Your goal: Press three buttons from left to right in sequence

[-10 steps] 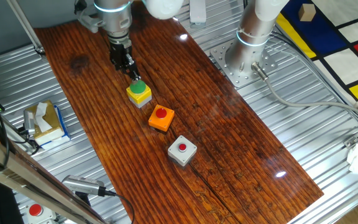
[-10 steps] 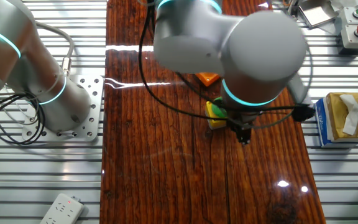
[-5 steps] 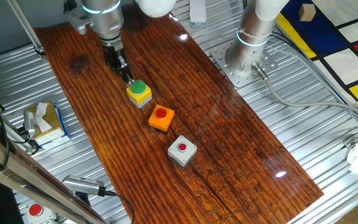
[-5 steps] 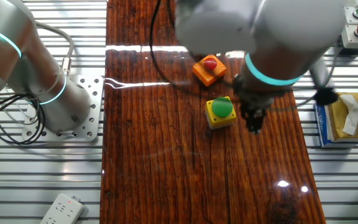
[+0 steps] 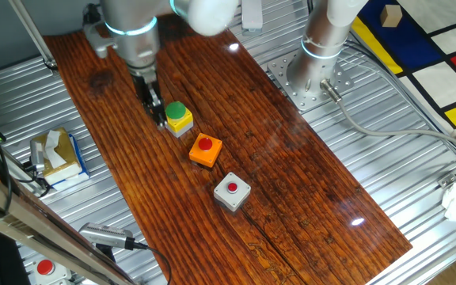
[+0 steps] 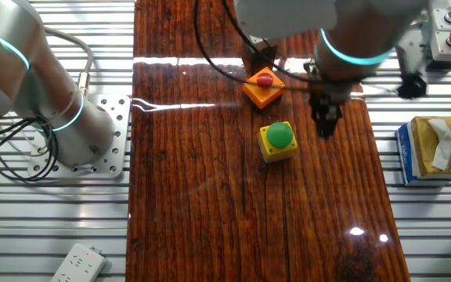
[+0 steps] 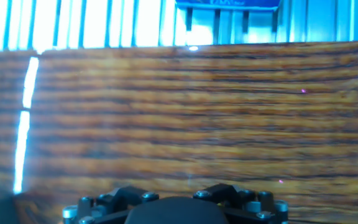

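Three button boxes stand in a diagonal row on the wooden table. They are the yellow box with green cap, the orange box with red cap and the grey box with red cap. My gripper points down just beside the yellow box, on the side toward the tissue box, apart from the cap. In the other fixed view the gripper stands right of the yellow box and the orange box; the arm hides the grey one. The hand view shows wood, metal slats, a box's blue edge and the hand's body, no fingertips.
A tissue box sits off the table edge near the gripper, also in the other fixed view. A second arm's base stands beside the table. A pale button box and a power strip lie on the metal slats.
The gripper has come off the green cap, moved sideways toward the tissue box side, and now hangs beside the yellow box. The buttons have not moved.
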